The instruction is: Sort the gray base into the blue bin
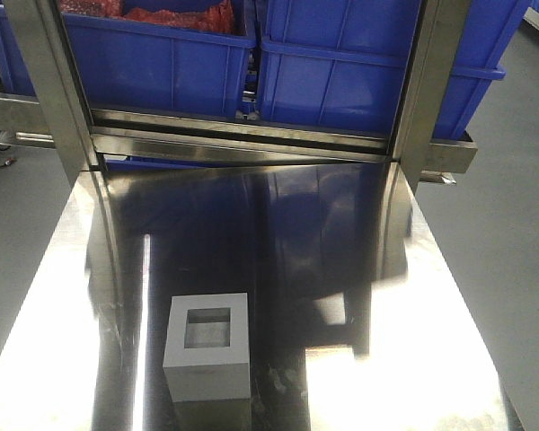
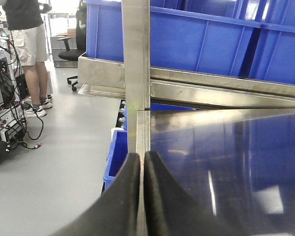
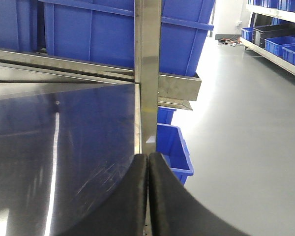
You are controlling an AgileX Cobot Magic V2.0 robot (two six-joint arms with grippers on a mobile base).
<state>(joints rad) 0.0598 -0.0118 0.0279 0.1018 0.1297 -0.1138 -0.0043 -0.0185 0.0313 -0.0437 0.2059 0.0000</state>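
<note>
The gray base (image 1: 208, 346) sits on the shiny steel table (image 1: 341, 269) near its front edge, left of centre, with its square recess facing up. Two large blue bins stand on the rack behind the table, one at the left (image 1: 153, 63) holding red stuff and one at the right (image 1: 368, 72). My left gripper (image 2: 142, 162) is shut and empty over the table's left edge. My right gripper (image 3: 147, 162) is shut and empty over the table's right edge. Neither gripper shows in the front view.
Steel posts (image 1: 45, 81) (image 1: 422, 90) rise at both back corners of the table. Small blue bins stand on the floor beside the table at left (image 2: 115, 152) and right (image 3: 174, 147). A person (image 2: 27, 49) stands far left by cabled equipment.
</note>
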